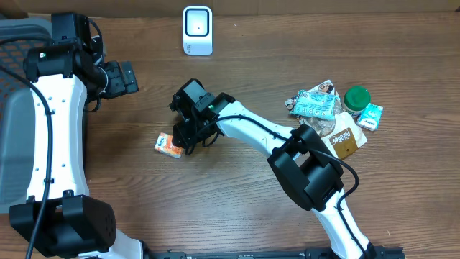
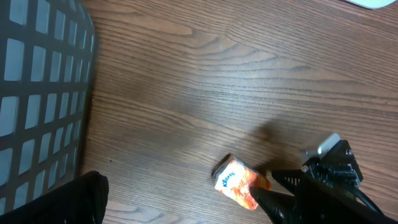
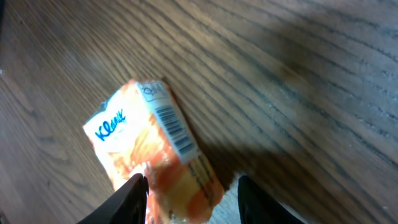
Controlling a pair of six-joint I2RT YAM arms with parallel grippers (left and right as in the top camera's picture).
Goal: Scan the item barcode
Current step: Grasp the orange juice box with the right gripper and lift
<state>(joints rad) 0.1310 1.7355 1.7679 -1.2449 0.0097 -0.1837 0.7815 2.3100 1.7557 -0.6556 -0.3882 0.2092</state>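
Kleenex pack point(image 1: 168, 145) flat on table point(image 1: 237, 208), left of centre, logo up. L gripper point(image 1: 131, 77) up-left, jaws wide apart, empty. R gripper point(image 3: 191, 190) straddling pack's end; clamped or not, can't tell. Snack pile point(image 1: 330, 108) far right.

Overhead straight down; wrist views close, share tissue pack point(image 3: 152, 149).

Tissue pack point(image 1: 168, 145) on table point(image 1: 208, 208), scanner point(image 1: 197, 30) behind it, packets point(image 1: 323, 108) to the right

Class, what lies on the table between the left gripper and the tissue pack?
Nothing: the overhead view shows bare table between the left gripper and the tissue pack.
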